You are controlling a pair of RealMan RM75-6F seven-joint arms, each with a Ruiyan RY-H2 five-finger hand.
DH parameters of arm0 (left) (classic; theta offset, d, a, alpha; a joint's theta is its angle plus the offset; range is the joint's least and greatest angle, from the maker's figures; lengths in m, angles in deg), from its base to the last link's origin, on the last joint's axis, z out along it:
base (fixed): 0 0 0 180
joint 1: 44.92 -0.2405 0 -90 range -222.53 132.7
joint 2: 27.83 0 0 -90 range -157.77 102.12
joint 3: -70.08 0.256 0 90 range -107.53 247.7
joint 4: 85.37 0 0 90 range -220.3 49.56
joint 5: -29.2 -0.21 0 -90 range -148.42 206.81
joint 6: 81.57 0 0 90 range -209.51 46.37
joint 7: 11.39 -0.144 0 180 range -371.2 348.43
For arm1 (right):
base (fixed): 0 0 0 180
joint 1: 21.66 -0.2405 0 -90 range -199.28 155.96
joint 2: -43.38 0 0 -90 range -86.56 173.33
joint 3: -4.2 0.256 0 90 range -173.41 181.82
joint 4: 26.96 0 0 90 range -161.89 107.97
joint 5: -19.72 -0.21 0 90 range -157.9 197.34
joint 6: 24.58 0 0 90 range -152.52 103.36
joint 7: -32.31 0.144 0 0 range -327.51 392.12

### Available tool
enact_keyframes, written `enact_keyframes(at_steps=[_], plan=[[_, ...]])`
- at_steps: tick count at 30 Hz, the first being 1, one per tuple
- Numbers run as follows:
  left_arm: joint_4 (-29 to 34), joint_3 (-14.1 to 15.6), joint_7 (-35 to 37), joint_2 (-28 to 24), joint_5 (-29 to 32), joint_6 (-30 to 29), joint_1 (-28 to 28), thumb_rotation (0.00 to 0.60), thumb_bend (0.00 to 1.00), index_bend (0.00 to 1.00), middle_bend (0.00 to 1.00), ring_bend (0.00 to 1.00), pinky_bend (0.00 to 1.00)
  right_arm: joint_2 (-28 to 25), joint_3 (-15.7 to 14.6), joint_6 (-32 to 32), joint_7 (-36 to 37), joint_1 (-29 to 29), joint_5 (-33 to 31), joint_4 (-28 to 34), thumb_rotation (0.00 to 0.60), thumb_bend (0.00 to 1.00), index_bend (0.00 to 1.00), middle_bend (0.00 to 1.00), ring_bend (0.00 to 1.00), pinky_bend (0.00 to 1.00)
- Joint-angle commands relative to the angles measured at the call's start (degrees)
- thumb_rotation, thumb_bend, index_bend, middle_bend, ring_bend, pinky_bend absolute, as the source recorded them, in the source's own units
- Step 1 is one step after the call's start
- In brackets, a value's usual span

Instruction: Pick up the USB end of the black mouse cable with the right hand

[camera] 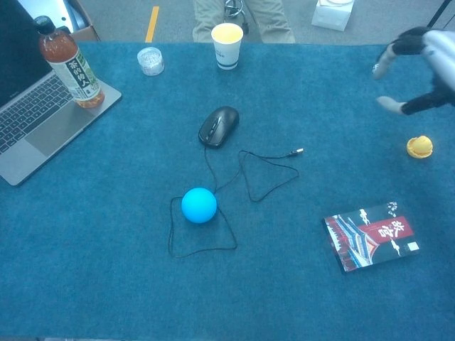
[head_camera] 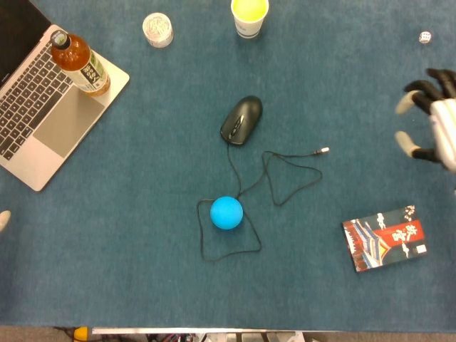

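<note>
Fingers (head_camera: 407,103) on the right hand (head_camera: 431,125) are spread, holding nothing, well right of the USB plug (head_camera: 323,150). That plug's tiny and flat on the tablecloth; a sloppy pinch could just drag the cable (head_camera: 281,178).

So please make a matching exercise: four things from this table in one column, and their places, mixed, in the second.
Things:
1. tea bottle
2. blue ball
3. USB plug
4. right robot hand

Places:
A. above the table's right edge, holding nothing
B. standing on the laptop
C. bare on the cloth, right of the mouse
D. inside a loop of cable

Pairs: 1-B, 2-D, 3-C, 4-A
</note>
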Motion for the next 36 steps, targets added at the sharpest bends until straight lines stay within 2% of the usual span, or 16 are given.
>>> enact_keyframes(at_steps=[1,5,9,21,36], plan=[[-0.1,0.0,0.3,-0.1,0.0,-0.1,-0.1,0.6,0.15,0.24,0.17,0.16,0.09,2.7,0.6,-3.3,-3.7,-3.5,-3.7,-0.9,0.6,0.25,0.48,0.31,0.11,0.1],[-0.6,0.1,1.0,-0.1,0.2,-0.2,-0.4,0.6,0.15,0.24,0.17,0.16,0.09,5.6,0.0,-4.8,-8.2,-6.5,-6.6,-2.7,0.6,0.25,0.5,0.31,0.11,0.1],[-1.2,0.1,1.5,0.0,0.6,0.1,-0.5,0.6,0.15,0.24,0.17,0.16,0.09,8.8,-2.0,-4.6,-13.9,-8.6,-8.1,-5.3,0.6,0.25,0.51,0.31,0.11,0.1],[-2.6,0.0,2.9,0.3,1.0,0.4,-0.6,0.6,0.15,0.24,0.17,0.16,0.09,17.0,-5.0,-5.4,-19.8,-12.6,-11.9,-13.7,0.6,0.25,0.51,0.3,0.12,0.1],[-3.7,-0.2,3.9,0.6,1.4,0.8,-0.7,0.6,0.15,0.24,0.17,0.16,0.09,23.1,-6.0,-7.9,-24.2,-16.7,-17.4,-20.3,0.6,0.25,0.51,0.29,0.12,0.1]])
